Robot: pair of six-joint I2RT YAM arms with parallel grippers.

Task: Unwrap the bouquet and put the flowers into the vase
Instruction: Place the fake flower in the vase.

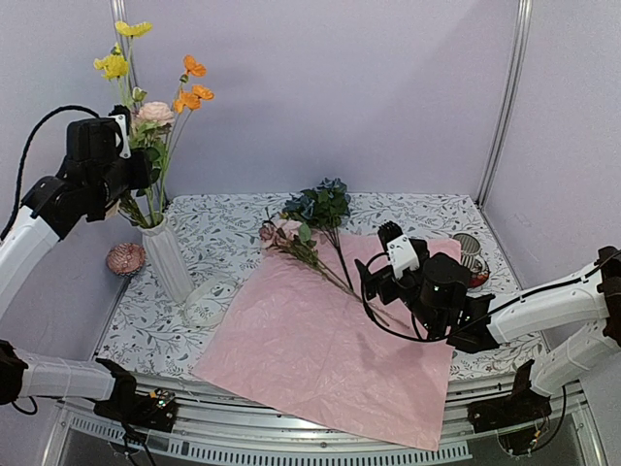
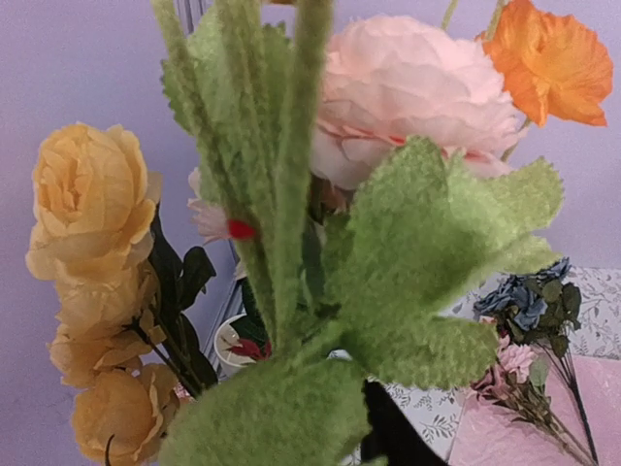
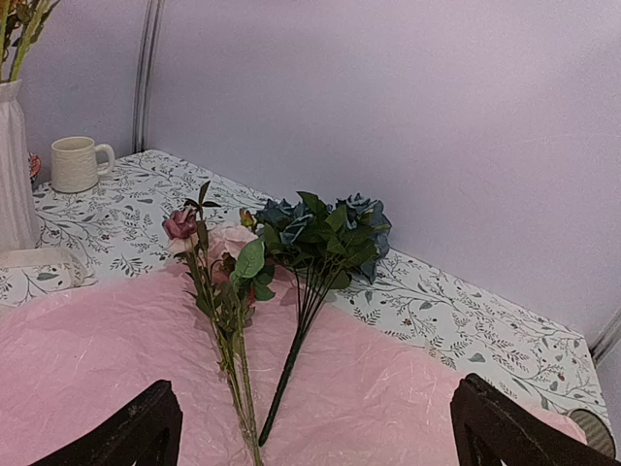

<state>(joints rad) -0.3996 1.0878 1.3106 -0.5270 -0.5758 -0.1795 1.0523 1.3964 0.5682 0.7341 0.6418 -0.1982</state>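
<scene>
Vase [image 1: 167,256], white and ridged, holds yellow, orange, pink flowers [image 1: 155,113].

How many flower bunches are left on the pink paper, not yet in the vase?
2. The blue rose bunch lies with its stems on the pink paper. The pink-and-mauve spray lies just left of it. None appear hidden.

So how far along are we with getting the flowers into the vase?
Done: the pink paper lies open, and yellow, orange and pink flowers stand in the vase. In hand: the left gripper is at those stems. Left: the blue roses and a pink sprig lie partly on the paper.
</scene>
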